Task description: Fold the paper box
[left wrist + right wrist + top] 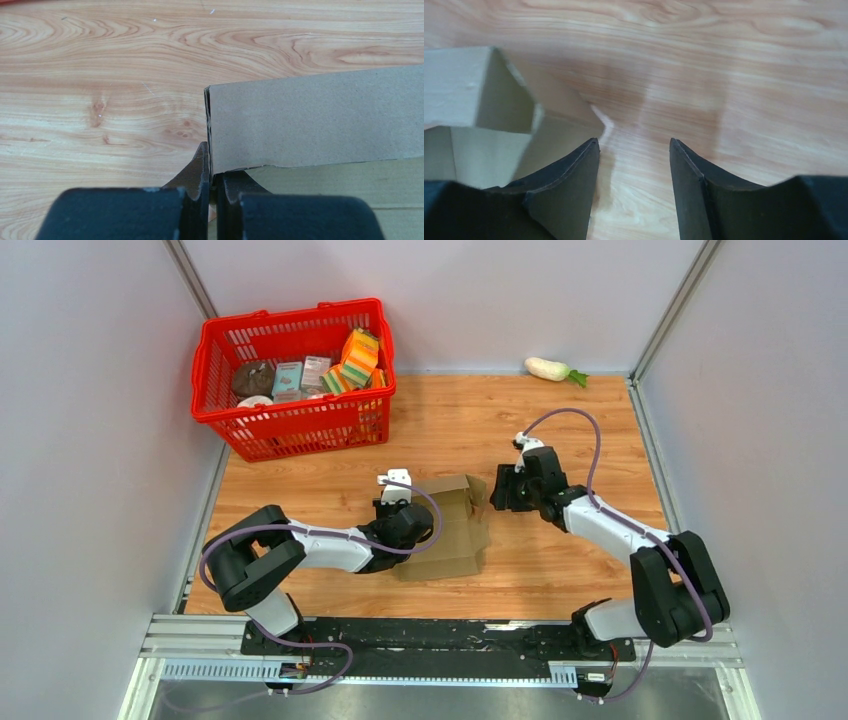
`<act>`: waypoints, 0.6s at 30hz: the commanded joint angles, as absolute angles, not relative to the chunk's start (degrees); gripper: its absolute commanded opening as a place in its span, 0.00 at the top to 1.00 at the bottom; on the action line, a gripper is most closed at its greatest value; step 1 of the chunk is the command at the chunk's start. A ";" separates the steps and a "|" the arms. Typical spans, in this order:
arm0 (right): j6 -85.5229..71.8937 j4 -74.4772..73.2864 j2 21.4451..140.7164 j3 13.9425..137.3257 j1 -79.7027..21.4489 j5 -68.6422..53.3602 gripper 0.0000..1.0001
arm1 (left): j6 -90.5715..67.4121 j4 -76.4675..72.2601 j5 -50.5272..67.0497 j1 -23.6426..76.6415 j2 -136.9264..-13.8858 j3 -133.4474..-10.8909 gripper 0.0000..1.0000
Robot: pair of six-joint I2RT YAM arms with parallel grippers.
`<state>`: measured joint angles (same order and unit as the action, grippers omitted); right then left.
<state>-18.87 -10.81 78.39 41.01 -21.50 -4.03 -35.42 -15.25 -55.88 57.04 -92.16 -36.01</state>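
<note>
The paper box [455, 530] is plain brown cardboard, partly folded, lying on the wooden table between the two arms. My left gripper [420, 524] is at its left side. In the left wrist view that gripper [213, 175] is shut on the corner edge of an upright cardboard panel [315, 120]. My right gripper [494, 492] sits just right of the box's raised right flap. In the right wrist view it [634, 144] is open over bare wood, with nothing between the fingers. The box's flaps [474, 95] lie just beyond its left finger.
A red shopping basket [300, 430] with packaged groceries stands at the back left. A white radish [550, 368] lies against the back wall on the right. Grey walls close in the table on both sides.
</note>
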 commanded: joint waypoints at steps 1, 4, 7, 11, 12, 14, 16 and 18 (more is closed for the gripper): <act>-10.91 1.91 79.01 40.96 -25.48 -7.56 0.43 | -32.78 -13.54 -53.09 57.39 -92.99 -35.07 1.00; -9.41 5.09 80.33 40.87 -27.42 -8.26 0.43 | -32.70 -13.97 -53.17 57.39 -92.99 -35.16 1.00; -9.05 7.12 81.21 40.87 -28.56 -9.83 0.43 | -32.52 -13.71 -53.00 57.39 -92.64 -35.16 1.00; -7.74 7.73 82.44 40.70 -29.27 -10.72 0.43 | -32.52 -13.71 -53.00 57.39 -92.46 -35.16 1.00; -7.56 8.08 82.44 40.52 -29.35 -10.72 0.43 | -32.52 -13.71 -53.00 57.39 -92.46 -35.16 1.00; -7.38 9.74 82.53 40.08 -29.36 -10.63 0.43 | -32.52 -13.71 -53.00 57.39 -92.64 -35.07 1.00; -7.29 10.98 82.62 39.38 -29.53 -11.33 0.44 | -32.61 -13.71 -52.82 57.39 -92.55 -35.07 1.00; -7.30 14.14 82.70 37.98 -30.66 -11.51 0.45 | -32.70 -13.80 -52.73 57.39 -92.55 -35.07 1.00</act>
